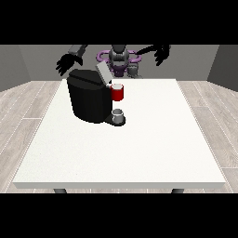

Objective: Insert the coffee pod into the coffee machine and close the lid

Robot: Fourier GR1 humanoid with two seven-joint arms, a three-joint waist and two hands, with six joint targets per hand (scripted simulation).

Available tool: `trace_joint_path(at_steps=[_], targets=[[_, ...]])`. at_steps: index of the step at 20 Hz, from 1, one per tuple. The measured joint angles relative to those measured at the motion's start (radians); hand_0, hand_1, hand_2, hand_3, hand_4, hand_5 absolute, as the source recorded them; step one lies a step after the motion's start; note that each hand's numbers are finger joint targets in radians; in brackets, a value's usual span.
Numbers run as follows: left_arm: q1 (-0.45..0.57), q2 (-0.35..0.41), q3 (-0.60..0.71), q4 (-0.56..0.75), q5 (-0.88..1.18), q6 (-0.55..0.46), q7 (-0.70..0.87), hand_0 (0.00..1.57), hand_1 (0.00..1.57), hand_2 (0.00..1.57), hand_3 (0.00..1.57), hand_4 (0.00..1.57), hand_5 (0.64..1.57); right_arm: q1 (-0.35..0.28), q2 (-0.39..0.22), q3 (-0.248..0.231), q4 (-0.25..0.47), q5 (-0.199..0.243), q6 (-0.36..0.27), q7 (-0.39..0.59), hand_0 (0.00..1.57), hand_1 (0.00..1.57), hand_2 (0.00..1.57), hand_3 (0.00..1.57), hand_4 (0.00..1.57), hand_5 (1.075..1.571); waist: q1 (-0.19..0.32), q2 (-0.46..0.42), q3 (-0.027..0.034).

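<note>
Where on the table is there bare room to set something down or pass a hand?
Bare: the whole near half of the table in front of the coffee machine, and the view's right side beyond the red pod holder. Crowded: the far view-left part, with the machine, its raised lid and the cup on its tray.

Black coffee machine (89,100), red front, white table (139,148).
</note>
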Motion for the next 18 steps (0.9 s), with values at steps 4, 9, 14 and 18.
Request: trace_joint_path(at_steps=[4,9,14,18], targets=[[0.084,-0.026,0.038,-0.016,0.064,-0.015,0.0,0.0,0.0,0.0,0.0,0.09,1.571,0.034,-0.029,0.025,-0.034,0.018,0.036,0.002,0.0,0.0,0.0,0.0,0.35,1.571,0.024,-0.057,0.0002],[0.181,-0.043,0.06,-0.036,0.114,-0.029,-0.008,0.0,0.0,0.0,0.0,0.0,1.571,0.011,-0.053,0.06,-0.119,0.007,0.094,0.049,0.0,0.0,0.0,0.0,0.0,1.571,0.041,-0.098,0.0],[0.252,-0.077,0.062,-0.081,0.165,-0.049,-0.003,0.0,0.0,0.0,0.0,0.14,1.571,-0.049,-0.082,0.072,-0.184,-0.002,0.124,0.113,0.0,0.0,0.0,0.0,0.0,1.571,0.076,-0.113,0.0001],[0.292,-0.098,0.049,-0.14,0.2,-0.071,0.006,0.0,0.0,0.0,0.0,0.0,1.571,-0.086,-0.09,0.087,-0.195,0.001,0.149,0.118,0.0,0.0,0.0,0.0,0.0,1.571,0.116,-0.091,0.0005]])
